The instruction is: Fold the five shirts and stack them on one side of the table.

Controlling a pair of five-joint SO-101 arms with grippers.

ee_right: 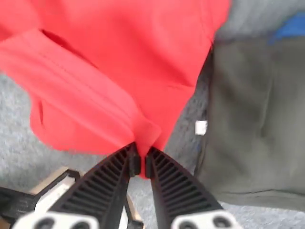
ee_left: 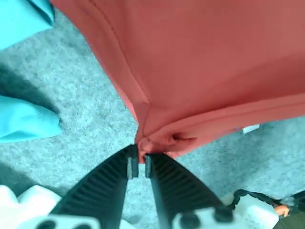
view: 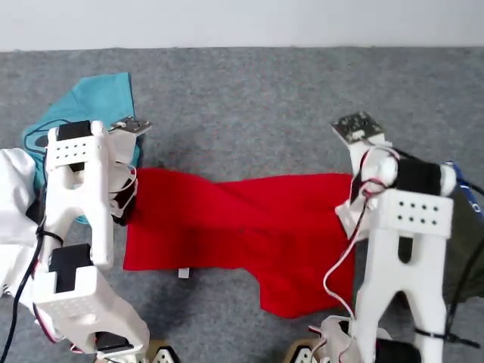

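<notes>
Red shirt [view: 242, 219], creased; left end effector [ee_left: 137, 160] and right end effector [ee_right: 138, 162] pinch its edges.

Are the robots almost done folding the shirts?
Not nearly. The left gripper and right gripper are pinching the red shirt, not yet folded up. The teal shirt and white shirt lie crumpled, waiting. Whether the dark shirt is folded, I can't tell.

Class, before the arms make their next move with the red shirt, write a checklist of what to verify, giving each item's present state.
1. Left claw shut on the red shirt: ok.
2. Right claw shut on it: ok.
3. Red shirt lying flat: not ok, rumpled.
4. Dark shirt outside the right claw: ok.
5. Teal shirt apart from the red shirt: cannot tell.
</notes>
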